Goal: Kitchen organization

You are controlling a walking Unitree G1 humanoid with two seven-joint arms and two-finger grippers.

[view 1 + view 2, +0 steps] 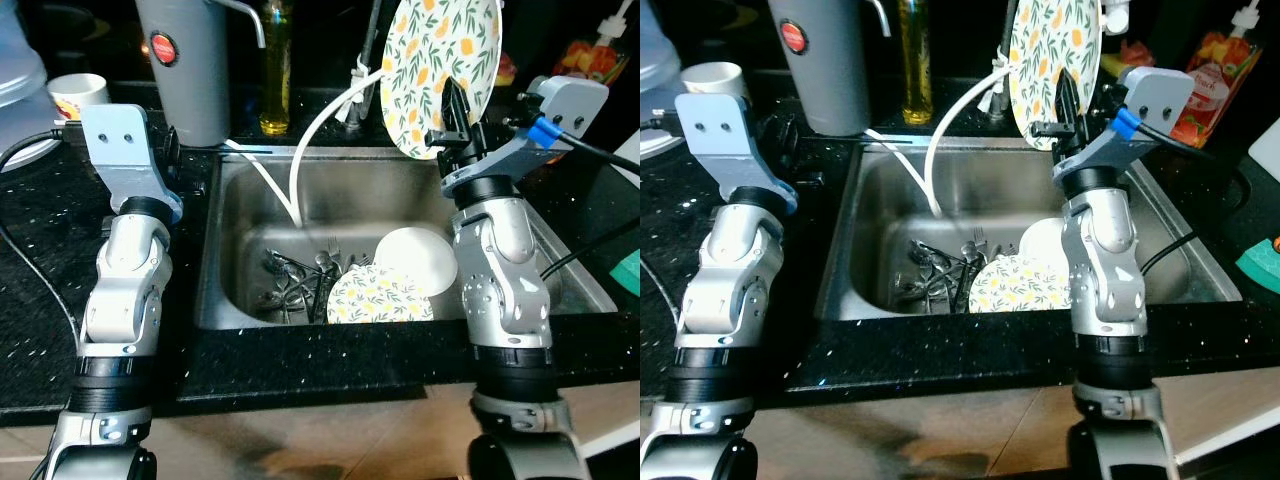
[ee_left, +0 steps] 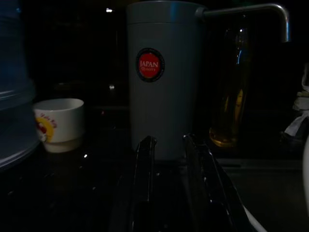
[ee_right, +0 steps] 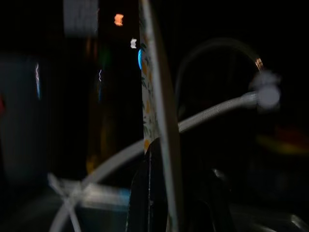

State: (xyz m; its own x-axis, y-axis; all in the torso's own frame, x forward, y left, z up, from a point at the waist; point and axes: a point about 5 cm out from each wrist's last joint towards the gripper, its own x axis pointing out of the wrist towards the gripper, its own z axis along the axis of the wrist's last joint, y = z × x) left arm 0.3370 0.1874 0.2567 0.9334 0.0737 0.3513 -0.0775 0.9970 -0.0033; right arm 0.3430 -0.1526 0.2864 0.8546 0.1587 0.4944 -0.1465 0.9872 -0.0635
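Left gripper (image 2: 166, 159) hovers over the dark counter (image 1: 40, 260), fingers slightly apart, empty, facing a grey canister (image 1: 185, 60). Cutlery (image 1: 300, 280), a white bowl (image 1: 418, 258) and a lemon-print dish (image 1: 380, 295) lie in the sink (image 1: 345, 195). Right gripper (image 1: 455, 115) clamps the lemon-patterned plate (image 1: 440, 65) upright above the basin.

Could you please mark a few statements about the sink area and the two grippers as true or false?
1. The right gripper holds a patterned plate upright above the sink. True.
2. The sink is empty. False: it holds cutlery, a white bowl and a second patterned plate.
3. The left gripper is shut on the grey canister. False: it is open, holding nothing.
4. A white cup stands on the counter. True.
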